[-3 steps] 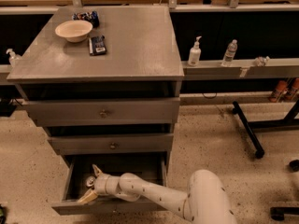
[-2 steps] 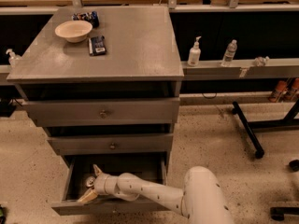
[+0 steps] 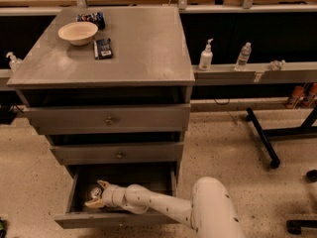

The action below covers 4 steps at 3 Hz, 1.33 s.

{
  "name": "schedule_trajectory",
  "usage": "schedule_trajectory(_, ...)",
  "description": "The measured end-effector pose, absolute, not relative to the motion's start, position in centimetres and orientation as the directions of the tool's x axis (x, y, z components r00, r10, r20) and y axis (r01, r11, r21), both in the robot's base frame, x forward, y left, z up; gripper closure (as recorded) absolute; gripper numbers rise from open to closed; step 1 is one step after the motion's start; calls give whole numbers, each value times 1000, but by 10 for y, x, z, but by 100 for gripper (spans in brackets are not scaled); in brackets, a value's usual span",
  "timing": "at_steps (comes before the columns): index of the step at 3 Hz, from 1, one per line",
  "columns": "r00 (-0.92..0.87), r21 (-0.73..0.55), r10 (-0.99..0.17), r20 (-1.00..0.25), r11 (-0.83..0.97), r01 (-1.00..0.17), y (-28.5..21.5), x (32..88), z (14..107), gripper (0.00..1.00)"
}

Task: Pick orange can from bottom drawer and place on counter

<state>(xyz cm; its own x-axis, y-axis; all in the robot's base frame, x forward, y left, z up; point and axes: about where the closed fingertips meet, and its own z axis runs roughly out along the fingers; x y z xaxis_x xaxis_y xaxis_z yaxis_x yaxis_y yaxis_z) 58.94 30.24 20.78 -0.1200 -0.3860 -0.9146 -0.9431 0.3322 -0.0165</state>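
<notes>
The bottom drawer (image 3: pixel 72 198) is pulled open at the foot of the grey cabinet. The orange can (image 3: pixel 94 192) stands in its front left part; only its silver lid and a little of its side show. My gripper (image 3: pixel 97 194) reaches into the drawer from the right, and its tan fingers (image 3: pixel 103 184) are spread with the can between them. I cannot see whether they touch the can. The counter (image 3: pixel 143 48) is the flat grey top of the cabinet, well above the gripper.
A cream bowl (image 3: pixel 78 32), a dark blue packet (image 3: pixel 103 48) and another small packet (image 3: pixel 91 18) lie on the counter's back left. Two shallower drawers (image 3: pixel 109 119) are closed above. A soap bottle (image 3: pixel 205 56) and a water bottle (image 3: pixel 243 56) stand on the narrow shelf (image 3: pixel 262 74) to the right.
My arm's big white shoulder has shifted slightly left. The gripper and the can have stayed where they were in the drawer.
</notes>
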Motion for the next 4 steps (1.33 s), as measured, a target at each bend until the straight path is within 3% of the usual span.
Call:
schedule_trajectory(1,-159,4,-400,-902,361,-932,292,590,192,43)
schedule_trajectory(2,-210,36,-416,-885,388,-921,276,587,168,67)
schedule_trajectory(3,-197,29,-403,-893,386,-922,267,587,168,97)
schedule_trajectory(4,-68,-22,-239,-969,356,-934,248,593,262,100)
